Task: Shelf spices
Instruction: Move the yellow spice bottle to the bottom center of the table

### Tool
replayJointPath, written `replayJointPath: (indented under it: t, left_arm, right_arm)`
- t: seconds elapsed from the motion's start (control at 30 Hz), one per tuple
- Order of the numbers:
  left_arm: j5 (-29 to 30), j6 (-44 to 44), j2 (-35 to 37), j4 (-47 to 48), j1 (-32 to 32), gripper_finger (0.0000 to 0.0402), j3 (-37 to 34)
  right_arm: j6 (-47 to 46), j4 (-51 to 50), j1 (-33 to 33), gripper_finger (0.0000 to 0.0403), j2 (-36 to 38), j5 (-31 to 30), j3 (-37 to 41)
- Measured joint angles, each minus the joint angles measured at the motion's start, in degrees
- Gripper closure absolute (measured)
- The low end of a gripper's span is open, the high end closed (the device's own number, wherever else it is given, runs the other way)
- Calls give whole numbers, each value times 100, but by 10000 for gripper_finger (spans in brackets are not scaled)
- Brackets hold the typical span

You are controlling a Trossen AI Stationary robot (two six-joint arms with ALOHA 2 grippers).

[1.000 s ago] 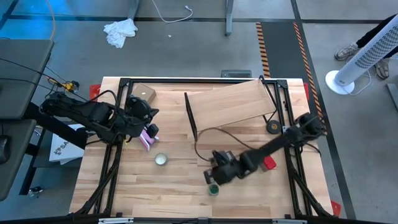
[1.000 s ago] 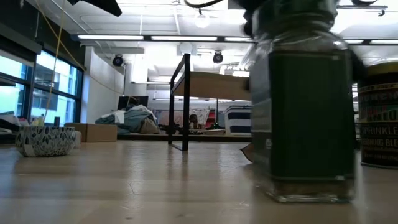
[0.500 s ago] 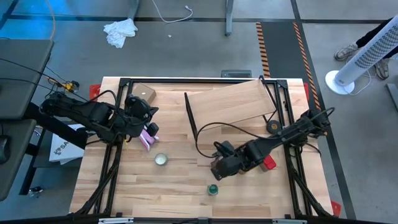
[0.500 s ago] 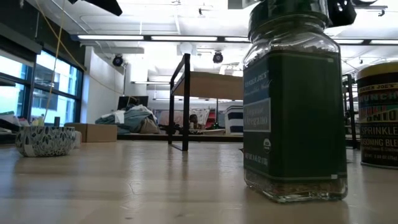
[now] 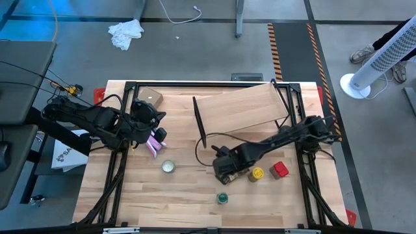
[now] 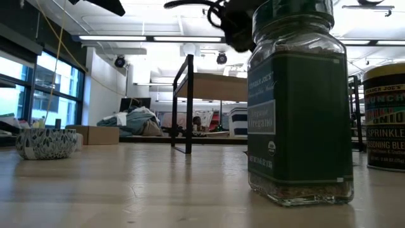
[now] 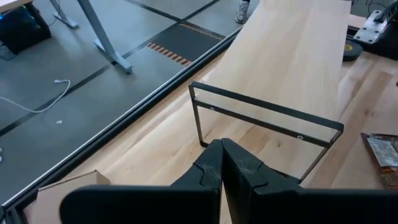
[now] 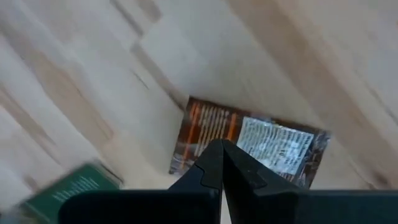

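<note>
Glass walls on the green-lidded jar (image 6: 299,107) let its filling show — a dark, flaky herb that stops short of the neck, seen close in the low view. It stands upright on the wooden surface (image 5: 188,195) toward the front edge, alone. From above, its green lid (image 5: 223,197) is all that shows.

Next to it in the low view stands the yellow-lidded jar (image 6: 385,117), also upright, with a dark printed label; what is inside cannot be told. From above it sits just beside the red boxy container (image 5: 279,170), the two well to the right of centre.

The right tool (image 5: 223,170) hangs over the middle of the surface with its fingers pressed together, gripping nothing. Its wrist camera looks down on the flat brown printed packet (image 8: 249,149), lying flat on the wood right under the fingertips.

The shelf (image 5: 244,107) stands at the back of the surface, its light top board on thin black legs — nothing rests on the board.

The left tool (image 5: 155,128) sits at the left side of the surface, closed and empty, beside a pink packet (image 5: 153,144). A pale round tin (image 5: 168,166) sits a little nearer the front, open-topped in the high view; its contents cannot be made out.
</note>
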State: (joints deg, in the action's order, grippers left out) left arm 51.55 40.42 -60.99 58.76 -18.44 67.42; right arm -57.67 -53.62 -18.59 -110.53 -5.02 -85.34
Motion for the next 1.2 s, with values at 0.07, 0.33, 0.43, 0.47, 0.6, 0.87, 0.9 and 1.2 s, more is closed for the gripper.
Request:
replayJointPath:
  t: [0.07,0.33,0.43,0.47,0.6,0.87,0.9,1.2]
  left_arm:
    - [2,-2,0,0,0,401,0]
    - [24,2,0,0,2,401,0]
    - [28,2,0,0,4,401,0]
    - [28,2,0,0,4,401,0]
    - [65,2,0,1,4,401,0]
    - [85,0,0,2,4,401,0]
    - [102,0,0,0,4,401,0]
    - [101,-2,-1,-47,-9,401,0]
  right_arm:
    - [183,7,-9,403,-144,82,0]
    - [419,198,-9,403,-477,226,2]
    - [471,162,-41,403,-475,226,0]
    - [521,98,-64,403,-475,249,0]
    - [568,-161,-150,403,-471,353,2]
    - [518,-429,-251,403,-466,516,2]
    - [513,-445,-251,403,-466,522,2]
    - [364,-549,-231,403,-124,406,2]
